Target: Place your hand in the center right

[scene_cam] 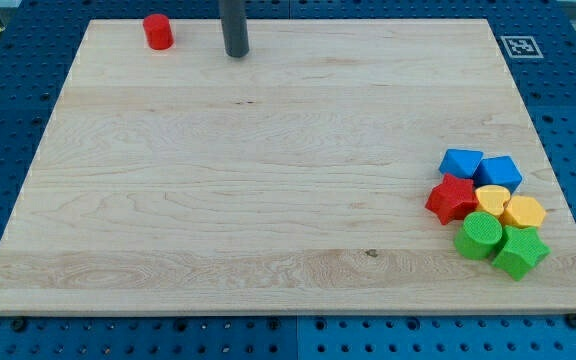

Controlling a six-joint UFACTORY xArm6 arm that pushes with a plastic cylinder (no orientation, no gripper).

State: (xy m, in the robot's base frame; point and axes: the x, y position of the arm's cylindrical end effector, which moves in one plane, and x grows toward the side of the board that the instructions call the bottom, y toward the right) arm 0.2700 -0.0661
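No claw, just my tip (236, 54) up top nr red cylinder (158, 32), far from center-right block cluster (488, 210).

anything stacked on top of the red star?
No. The red star lies flat on the board with its top bare; the yellow blocks sit beside it, not on it. My tip is far off, near the view's top.

We see my tip (236, 54) near the board's (268, 200) top edge, a red cylinder (158, 31) just to its left, and seven clustered blocks (488, 212) far toward the lower right.
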